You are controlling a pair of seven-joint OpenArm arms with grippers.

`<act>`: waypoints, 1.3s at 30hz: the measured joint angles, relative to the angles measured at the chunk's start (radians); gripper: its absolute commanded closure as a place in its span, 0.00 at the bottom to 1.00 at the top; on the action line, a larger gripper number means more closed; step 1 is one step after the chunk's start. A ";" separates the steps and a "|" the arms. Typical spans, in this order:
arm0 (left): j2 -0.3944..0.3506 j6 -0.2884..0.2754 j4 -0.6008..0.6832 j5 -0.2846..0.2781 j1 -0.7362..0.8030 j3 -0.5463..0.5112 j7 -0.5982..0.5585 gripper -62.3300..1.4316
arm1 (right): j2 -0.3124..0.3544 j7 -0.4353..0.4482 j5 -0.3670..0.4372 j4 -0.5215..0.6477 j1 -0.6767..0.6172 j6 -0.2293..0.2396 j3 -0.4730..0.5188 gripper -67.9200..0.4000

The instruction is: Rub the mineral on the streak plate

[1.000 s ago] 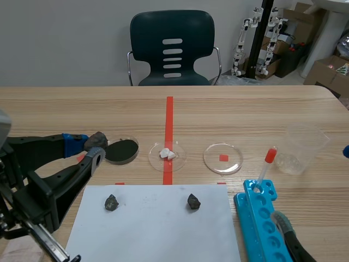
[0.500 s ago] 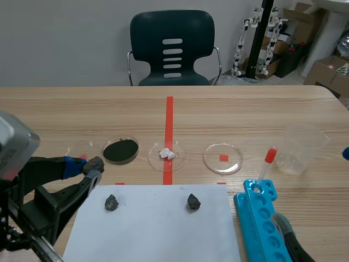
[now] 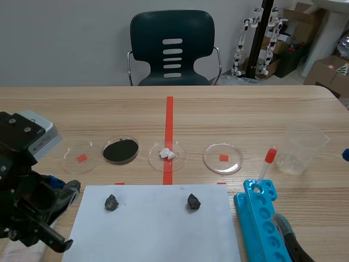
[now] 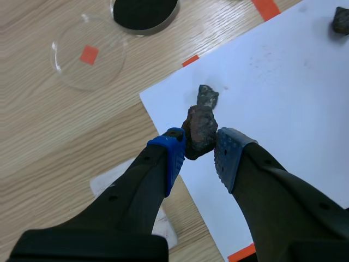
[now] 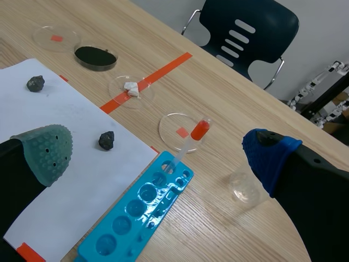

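Gripping rough reddish-brown mineral chunk [image 4: 199,131] in left pincer [image 4: 200,143], pressed between both blue pads [image 4: 173,155], so clamped on it, not free. Hovering just off the far left corner of white rectangular paper sheet [image 4: 283,98] on wooden counter [image 4: 54,142], not touching the sheet. Down to the small white streak plate left of the paper for contact. Most bare paper ahead of and beside the pincer, on the side away from the bare wood. Holding chunk with long axis roughly along the fingers, far end poking out past the tips, so probably enough to rub without dragging the pads. Just ahead of the pincer: small dark grey rock [image 4: 207,96] on same sheet, near the held chunk. Second small dark rock [image 3: 193,201] further across the sheet, well apart. Left arm clearly the nearer one. Right pincer [image 5: 158,150] spread wide, gripping nothing, near bright blue plastic well tray [image 5: 142,215] off the sheet's far side. Judging next step as: lower onto streak plate and rub.
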 measured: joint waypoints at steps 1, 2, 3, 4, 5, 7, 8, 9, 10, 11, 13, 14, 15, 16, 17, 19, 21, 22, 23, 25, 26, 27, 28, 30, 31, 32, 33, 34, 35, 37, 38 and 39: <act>0.011 0.000 -0.006 -0.014 -0.013 -0.011 0.032 0.81 | 0.000 0.000 0.000 0.000 0.000 0.000 0.000 0.00; 0.021 0.001 -0.016 -0.031 -0.027 -0.022 0.065 0.81 | 0.000 0.000 0.000 0.000 0.000 0.000 0.000 0.00; 0.031 0.006 -0.028 -0.043 -0.039 -0.031 0.091 0.81 | 0.000 0.000 0.000 0.000 0.000 0.000 0.000 0.00; 0.040 0.023 -0.043 -0.059 -0.051 -0.038 0.118 0.81 | 0.000 0.000 0.000 0.000 0.000 0.000 0.000 0.00; 0.047 0.043 -0.062 -0.067 -0.062 -0.042 0.136 0.81 | 0.000 0.000 0.000 0.000 0.000 0.000 0.000 0.00; 0.056 0.080 -0.105 -0.083 -0.086 -0.049 0.178 0.81 | 0.000 0.000 0.000 0.000 0.000 0.000 0.000 0.00; 0.057 0.091 -0.131 -0.096 -0.100 -0.051 0.197 0.81 | 0.000 0.000 0.000 0.000 0.000 0.000 0.000 0.00; 0.058 0.091 -0.155 -0.105 -0.113 -0.051 0.217 0.81 | 0.000 0.000 0.000 0.000 0.000 0.000 0.000 0.00; 0.058 0.090 -0.178 -0.110 -0.127 -0.051 0.241 0.81 | 0.000 0.000 0.000 0.000 0.000 0.000 0.000 0.00; 0.058 0.091 -0.198 -0.114 -0.142 -0.051 0.260 0.81 | 0.000 0.000 0.000 0.000 0.000 0.000 0.000 0.00; 0.058 0.108 -0.234 -0.118 -0.171 -0.051 0.301 0.81 | 0.000 0.000 0.000 0.000 0.000 0.000 0.000 0.00; 0.058 0.113 -0.250 -0.117 -0.186 -0.051 0.329 0.81 | 0.000 0.000 0.000 0.000 0.000 0.000 0.000 0.00; 0.058 0.112 -0.265 -0.117 -0.200 -0.051 0.352 0.81 | 0.000 0.000 0.000 0.000 0.000 0.000 0.000 0.00; 0.058 0.112 -0.278 -0.117 -0.212 -0.051 0.364 0.81 | 0.000 0.000 0.000 0.000 0.000 0.000 0.000 0.00; 0.058 0.110 -0.290 -0.117 -0.225 -0.051 0.373 0.81 | 0.000 0.000 0.000 0.000 0.000 0.000 0.000 0.00; 0.058 0.110 -0.309 -0.117 -0.248 -0.051 0.376 0.81 | 0.000 0.000 0.000 0.000 0.000 0.000 0.000 0.00; 0.058 0.110 -0.329 -0.117 -0.270 -0.051 0.386 0.81 | 0.000 0.000 0.000 0.000 0.000 0.000 0.000 0.00; 0.058 0.109 -0.340 -0.118 -0.281 -0.051 0.395 0.81 | 0.000 0.000 0.000 0.000 0.000 0.000 0.000 0.00; 0.058 0.109 -0.354 -0.119 -0.292 -0.051 0.401 0.81 | 0.000 0.000 0.000 0.000 0.000 0.000 0.000 0.00; 0.058 0.109 -0.386 -0.124 -0.315 -0.051 0.401 0.81 | 0.000 0.000 0.000 0.000 0.000 0.000 0.000 0.00; 0.058 0.109 -0.403 -0.130 -0.327 -0.051 0.412 0.81 | 0.000 0.000 0.000 0.000 0.000 0.000 0.000 0.00; 0.058 0.109 -0.417 -0.134 -0.339 -0.051 0.425 0.81 | 0.000 0.000 0.000 0.000 0.000 0.000 0.000 0.00; 0.058 0.109 -0.429 -0.139 -0.349 -0.051 0.427 0.81 | 0.000 0.000 0.000 0.000 0.000 0.000 0.000 0.00; 0.058 0.109 -0.445 -0.140 -0.365 -0.051 0.429 0.81 | 0.000 0.000 0.000 0.000 0.000 0.000 0.000 0.00; 0.058 0.109 -0.450 -0.142 -0.372 -0.051 0.430 0.81 | 0.000 0.000 0.000 0.000 0.000 0.000 0.000 0.00; 0.058 0.109 -0.453 -0.145 -0.378 -0.051 0.430 0.81 | 0.000 0.000 0.000 0.000 0.000 0.000 0.000 0.00; 0.058 0.109 -0.454 -0.150 -0.383 -0.051 0.437 0.81 | 0.000 0.000 0.000 0.000 0.000 0.000 0.000 0.00; 0.058 0.109 -0.454 -0.153 -0.387 -0.051 0.445 0.81 | 0.000 0.000 0.000 0.000 0.000 0.000 0.000 0.00; 0.058 0.109 -0.454 -0.157 -0.389 -0.051 0.448 0.81 | 0.000 0.000 0.000 0.000 0.000 0.000 0.000 0.00; 0.059 0.109 -0.462 -0.161 -0.398 -0.051 0.466 0.81 | 0.000 0.000 0.000 0.000 0.000 0.000 0.000 0.00; 0.059 0.109 -0.471 -0.166 -0.403 -0.051 0.483 0.81 | 0.000 0.000 0.000 0.000 0.000 0.000 0.000 0.00; 0.059 0.109 -0.479 -0.169 -0.406 -0.051 0.486 0.81 | 0.000 0.000 0.000 0.000 0.000 0.000 0.000 0.00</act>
